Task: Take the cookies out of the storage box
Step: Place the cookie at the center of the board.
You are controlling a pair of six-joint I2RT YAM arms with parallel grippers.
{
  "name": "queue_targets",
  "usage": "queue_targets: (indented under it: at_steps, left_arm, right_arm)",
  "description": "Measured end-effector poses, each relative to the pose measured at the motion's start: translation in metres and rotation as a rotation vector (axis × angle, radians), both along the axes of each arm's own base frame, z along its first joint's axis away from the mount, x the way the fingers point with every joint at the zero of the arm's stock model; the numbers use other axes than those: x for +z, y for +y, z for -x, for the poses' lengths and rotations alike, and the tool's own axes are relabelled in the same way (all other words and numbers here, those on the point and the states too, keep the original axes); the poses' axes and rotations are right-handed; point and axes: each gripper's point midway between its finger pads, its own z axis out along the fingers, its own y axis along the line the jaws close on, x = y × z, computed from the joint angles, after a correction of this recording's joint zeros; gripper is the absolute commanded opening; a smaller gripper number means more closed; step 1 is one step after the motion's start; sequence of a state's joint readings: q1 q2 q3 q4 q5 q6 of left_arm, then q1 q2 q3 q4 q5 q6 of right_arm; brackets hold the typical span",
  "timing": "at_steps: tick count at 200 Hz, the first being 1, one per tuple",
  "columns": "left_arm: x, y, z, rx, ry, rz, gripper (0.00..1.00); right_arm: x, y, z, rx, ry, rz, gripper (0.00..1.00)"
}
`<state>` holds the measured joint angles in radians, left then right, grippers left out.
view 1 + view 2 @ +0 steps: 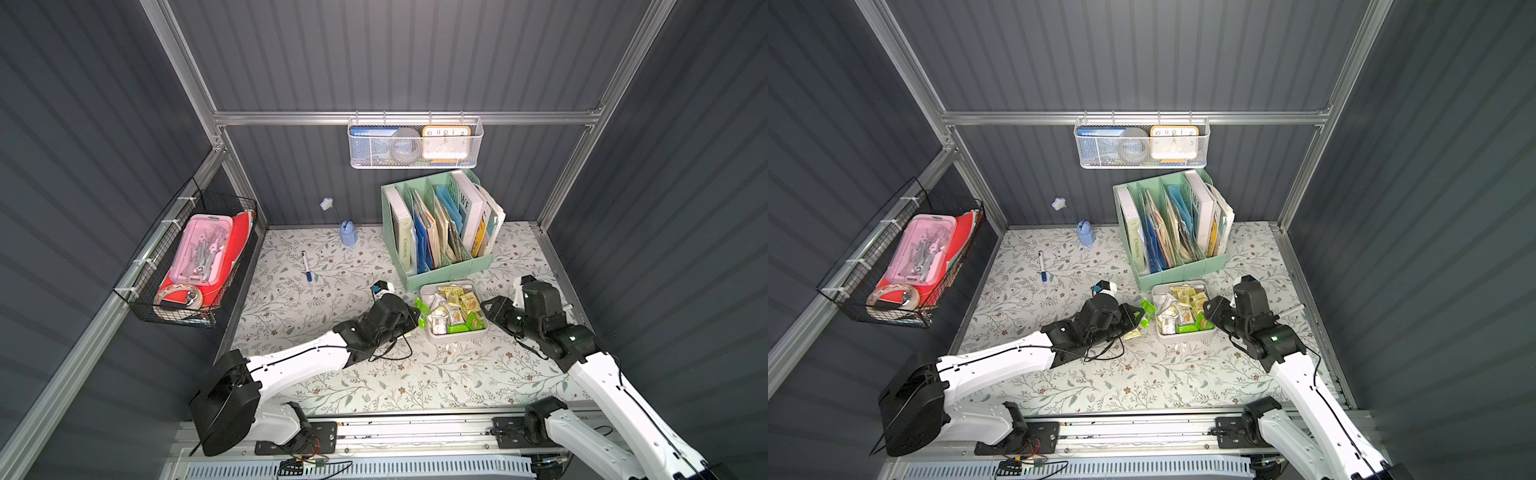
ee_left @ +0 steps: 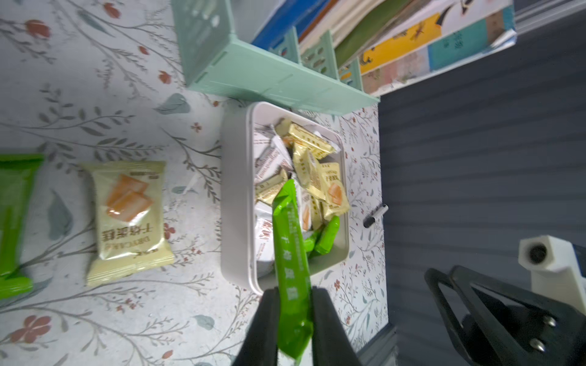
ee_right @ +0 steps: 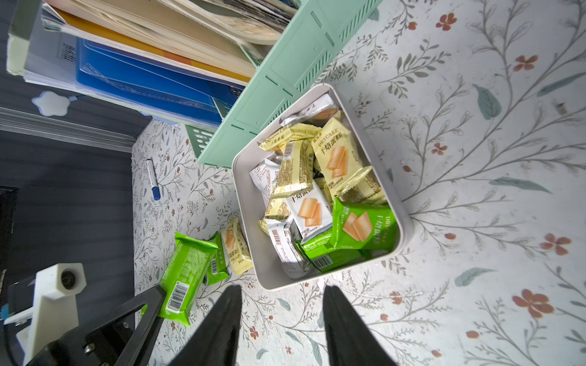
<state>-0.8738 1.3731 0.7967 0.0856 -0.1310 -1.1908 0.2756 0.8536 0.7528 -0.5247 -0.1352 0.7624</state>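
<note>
Left gripper (image 2: pixel 295 293): 2 jaws closed narrowly on 1 green cookie packet (image 2: pixel 290 240), held edge-on at the rim of the storage box (image 2: pixel 236 196), on the side facing the left arm. The remaining cookies (image 3: pixel 317 177), pale yellow, whitish and green, lie heaped inside the box. Right gripper (image 3: pixel 282 288): jaws partly apart, empty, just beside the box's opposite side. On the floral table (image 2: pixel 95 95), 1 pale yellow packet (image 2: pixel 128 218) and 1 loose green packet (image 2: pixel 12 218) lie outside the box. A mint-green file organiser (image 1: pixel 436 232) stands just behind the box; a pen (image 1: pixel 306 266) lies well apart.
</note>
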Motion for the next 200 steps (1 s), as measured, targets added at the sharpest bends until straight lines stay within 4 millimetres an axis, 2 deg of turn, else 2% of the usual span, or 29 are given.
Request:
queue_targets:
  at_steps: [36, 77, 104, 115, 132, 146, 154, 180, 200]
  left_arm:
    - [-0.031, 0.007, -0.013, 0.126, 0.034, 0.023, 0.12]
    - [-0.067, 0.0, -0.027, 0.194, 0.061, 0.024, 0.13]
    - [-0.09, -0.009, -0.027, 0.214, 0.096, 0.004, 0.14]
    - [-0.094, -0.015, -0.025, 0.223, 0.098, 0.002, 0.19]
    - [-0.093, -0.023, -0.022, 0.237, 0.096, 0.016, 0.31]
    - [-0.094, -0.027, -0.019, 0.246, 0.099, 0.024, 0.48]
    - [-0.095, -0.028, -0.017, 0.252, 0.101, 0.019, 0.54]
    - [-0.098, -0.024, -0.011, 0.284, 0.109, -0.016, 0.58]
    - [-0.093, -0.019, -0.009, 0.314, 0.095, -0.058, 0.61]
  right_arm:
    - [-0.001, 0.0, 0.0, 0.0, 0.005, 0.002, 0.47]
    - [-0.002, 0.0, 0.0, 0.0, 0.006, 0.002, 0.47]
    - [-0.002, 0.0, 0.0, 0.0, 0.007, 0.003, 0.47]
    - [-0.002, 0.0, 0.0, 0.0, 0.007, 0.003, 0.47]
    - [-0.002, 0.0, 0.0, 0.001, 0.008, 0.002, 0.47]
    - [-0.002, 0.0, 0.0, 0.0, 0.007, 0.003, 0.47]
    - [-0.002, 0.0, 0.0, 0.0, 0.007, 0.003, 0.47]
    - [-0.002, 0.0, 0.0, 0.001, 0.007, 0.002, 0.47]
    - [-0.002, 0.001, 0.0, 0.003, 0.007, 0.0, 0.47]
